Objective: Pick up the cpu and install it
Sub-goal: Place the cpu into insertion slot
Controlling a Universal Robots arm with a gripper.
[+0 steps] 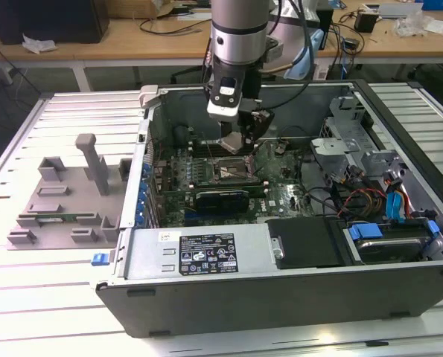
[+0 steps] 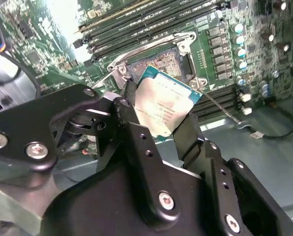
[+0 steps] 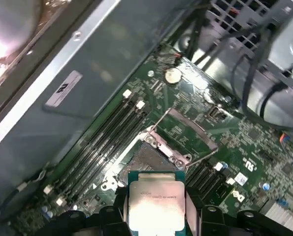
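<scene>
My gripper (image 1: 236, 141) is down inside the open computer case, shut on the cpu (image 2: 163, 105). The cpu is a flat square chip with a silver top and a thin green rim. The black fingers (image 2: 131, 123) clamp two opposite edges of it. It hangs tilted just above the motherboard's open socket (image 2: 161, 61), apart from it. In the first wrist view the cpu (image 3: 156, 204) sits right beside the dark socket (image 3: 148, 160), whose metal load frame (image 3: 185, 130) is swung open.
Memory slots (image 3: 104, 135) run along one side of the socket. The case wall (image 1: 150, 141) rises at the exterior view's left, with a drive cage and cables (image 1: 355, 156) at its right. A grey fixture plate (image 1: 65, 201) lies on the table outside the case.
</scene>
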